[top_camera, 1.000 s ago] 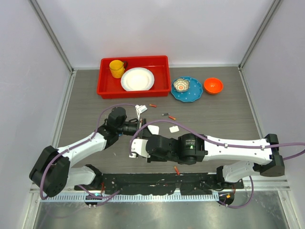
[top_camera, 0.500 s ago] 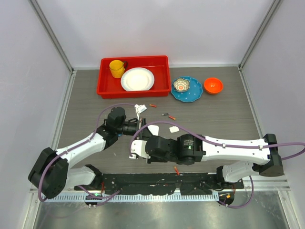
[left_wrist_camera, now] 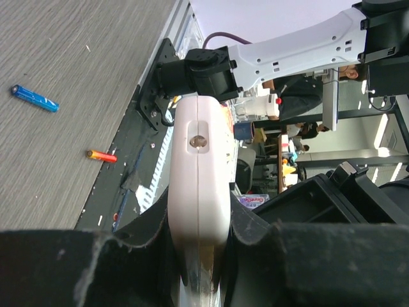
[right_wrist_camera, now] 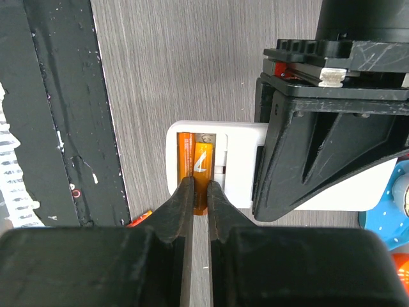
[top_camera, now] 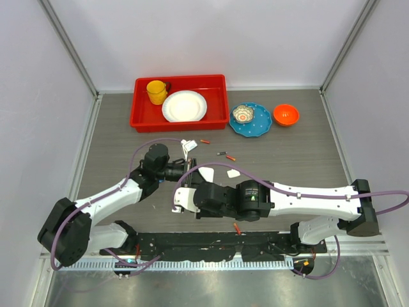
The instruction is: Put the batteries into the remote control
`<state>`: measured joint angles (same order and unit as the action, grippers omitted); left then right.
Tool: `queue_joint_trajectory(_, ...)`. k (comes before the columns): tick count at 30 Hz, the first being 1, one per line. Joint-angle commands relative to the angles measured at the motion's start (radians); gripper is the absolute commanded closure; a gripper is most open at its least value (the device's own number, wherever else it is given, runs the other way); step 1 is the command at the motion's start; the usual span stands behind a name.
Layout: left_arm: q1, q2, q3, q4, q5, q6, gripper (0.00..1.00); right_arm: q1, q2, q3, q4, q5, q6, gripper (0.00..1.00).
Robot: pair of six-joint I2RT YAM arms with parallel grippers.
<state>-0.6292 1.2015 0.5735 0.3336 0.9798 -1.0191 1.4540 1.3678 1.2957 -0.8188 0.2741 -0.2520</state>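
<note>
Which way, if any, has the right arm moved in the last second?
The right arm moved very slightly down, not sideways: in the top view its dark joint still sits near the orange battery by the near edge, which has not moved.

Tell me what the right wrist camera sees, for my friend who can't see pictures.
The right tool pinches an orange battery at the open slot of the white remote control, beside a second orange battery lying in that slot. The black left tool grips the remote from the right of the picture, over a grey table.
</note>
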Motion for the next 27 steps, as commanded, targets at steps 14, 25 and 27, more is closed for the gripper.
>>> queue_joint_trajectory(14, -0.02, -0.034, 0.003, 0.136, 0.011, -0.062, 1.0, -0.011, 0.016, -0.013, 0.055, 0.023, 0.011, 0.64)
queue_joint_trajectory(25, -0.02, -0.011, 0.009, 0.136, 0.003, -0.064, 1.0, -0.012, -0.01, -0.009, 0.076, 0.039, 0.02, 0.57)
queue_joint_trajectory(27, -0.02, -0.002, 0.008, 0.136, 0.0, -0.062, 1.0, -0.015, -0.018, 0.0, 0.092, 0.047, 0.023, 0.54)
